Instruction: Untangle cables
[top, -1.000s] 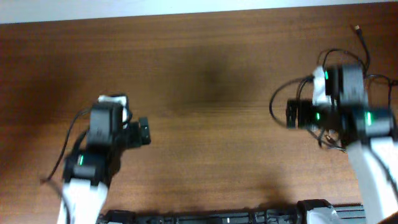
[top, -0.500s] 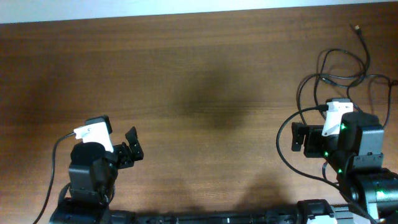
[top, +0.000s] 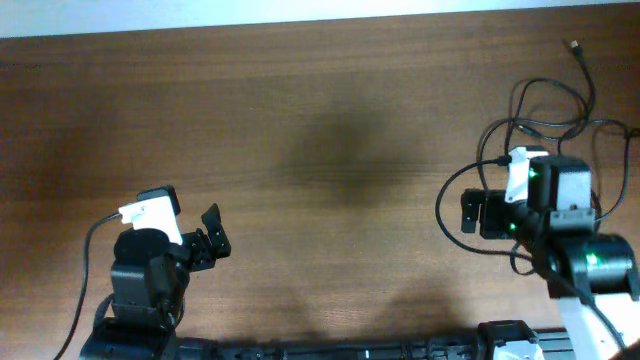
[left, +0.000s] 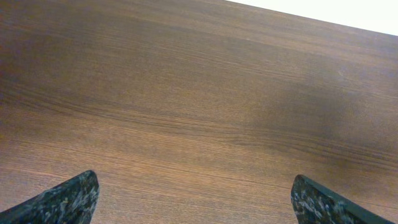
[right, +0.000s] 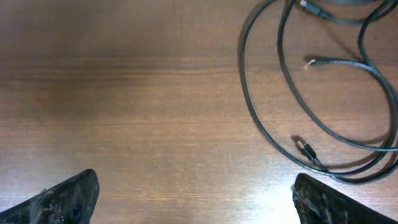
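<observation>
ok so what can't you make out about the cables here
Right wrist: the cables run off the top and right edges, so their count is unclear.
Overhead: the right arm covers the crossings beneath it.
Right wrist: the plug is too small to tell its type.
Left wrist: only the table shows, no cable.

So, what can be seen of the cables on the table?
The cables are thin, black and rubbery-looking, lying slack on the wooden table in overlapping loops near its far right corner. Small plugs end some; one tip looks silvery. The open right pincer hovers beside them, holding none.
</observation>
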